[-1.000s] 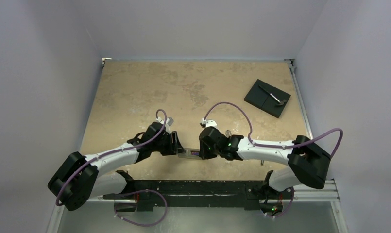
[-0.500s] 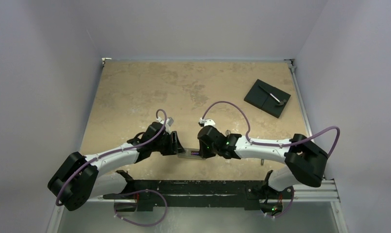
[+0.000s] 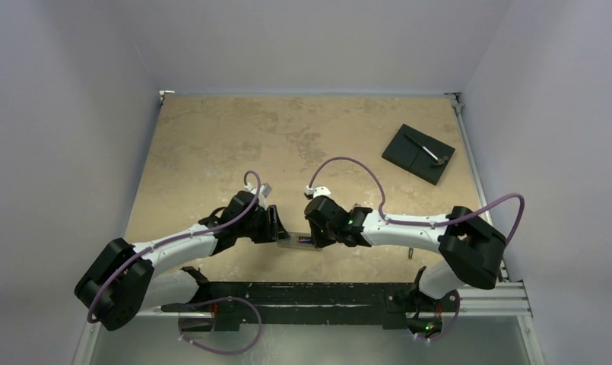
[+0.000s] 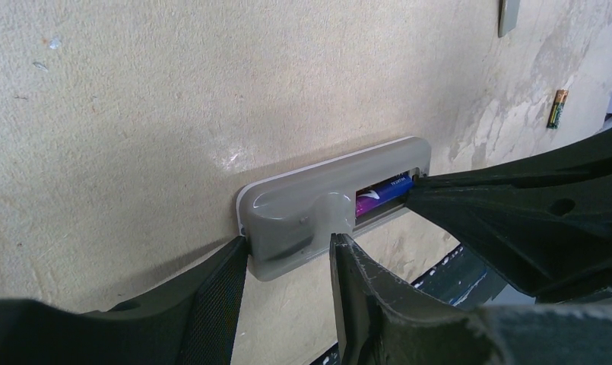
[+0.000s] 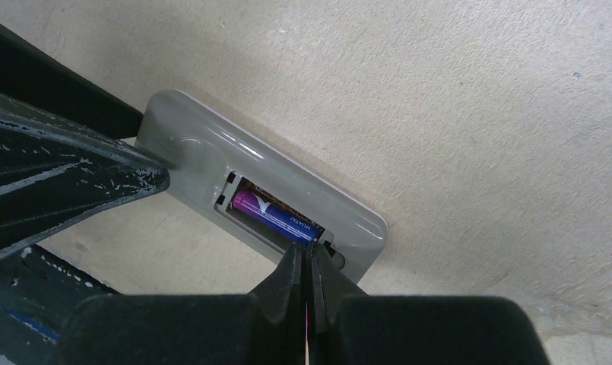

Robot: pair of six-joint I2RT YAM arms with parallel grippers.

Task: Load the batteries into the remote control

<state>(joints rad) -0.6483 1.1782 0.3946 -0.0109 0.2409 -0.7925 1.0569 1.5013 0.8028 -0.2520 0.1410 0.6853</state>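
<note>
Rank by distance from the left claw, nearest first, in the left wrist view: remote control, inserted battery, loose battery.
1. remote control: between the fingers of the left claw.
2. inserted battery: in its compartment, just beyond.
3. loose battery: on the table, far right.

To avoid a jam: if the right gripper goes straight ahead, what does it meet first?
The purple battery in the remote control's open bay; the right gripper, shut, seems to touch its end.
</note>
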